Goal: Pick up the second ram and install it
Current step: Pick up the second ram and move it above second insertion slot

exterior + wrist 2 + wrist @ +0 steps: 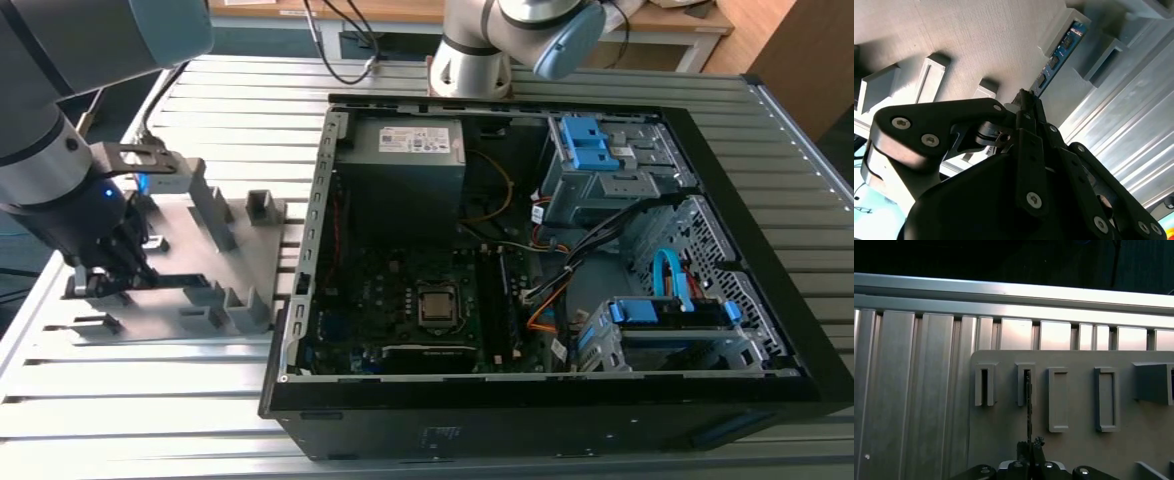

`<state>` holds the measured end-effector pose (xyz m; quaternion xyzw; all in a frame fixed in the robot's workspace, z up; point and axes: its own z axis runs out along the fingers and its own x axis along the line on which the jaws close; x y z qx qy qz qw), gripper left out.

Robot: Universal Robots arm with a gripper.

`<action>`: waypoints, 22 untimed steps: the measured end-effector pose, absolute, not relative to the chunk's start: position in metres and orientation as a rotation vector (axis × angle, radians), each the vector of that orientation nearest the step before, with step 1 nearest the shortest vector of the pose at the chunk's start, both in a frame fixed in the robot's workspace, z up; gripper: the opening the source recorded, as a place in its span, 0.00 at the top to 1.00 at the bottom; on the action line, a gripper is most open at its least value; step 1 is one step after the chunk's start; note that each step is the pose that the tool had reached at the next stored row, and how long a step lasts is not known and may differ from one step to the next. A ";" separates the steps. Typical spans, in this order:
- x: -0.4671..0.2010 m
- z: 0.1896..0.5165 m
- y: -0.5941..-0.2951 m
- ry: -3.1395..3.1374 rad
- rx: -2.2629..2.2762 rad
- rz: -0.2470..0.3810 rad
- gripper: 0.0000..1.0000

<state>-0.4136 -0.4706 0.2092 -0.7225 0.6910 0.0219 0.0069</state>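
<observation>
The second ram (1056,57) is a thin board with black chips. It stands on edge in a slot of the grey holder tray (979,40). In the first wrist view the ram (1028,405) shows edge-on, running from a slotted block down to my gripper (1030,446). The gripper (1024,102) has its fingers closed together on the ram's near end. In the exterior view the gripper (100,275) is low over the tray (180,265) at the exterior view's left.
An open computer case (747,330) lies at the exterior view's right, with its motherboard (400,300), power supply (400,165), blue drive bays (594,145) and loose cables. Upright grey blocks (214,205) stand on the tray. The table (134,420) is ribbed aluminium.
</observation>
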 end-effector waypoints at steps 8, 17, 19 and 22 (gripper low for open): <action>-0.414 0.220 -0.471 2.161 -2.260 0.068 0.86; -0.414 0.229 -0.471 2.161 -2.260 0.068 0.86; -0.414 0.231 -0.471 2.161 -2.260 0.068 0.86; -0.414 0.235 -0.471 2.161 -2.260 0.068 0.86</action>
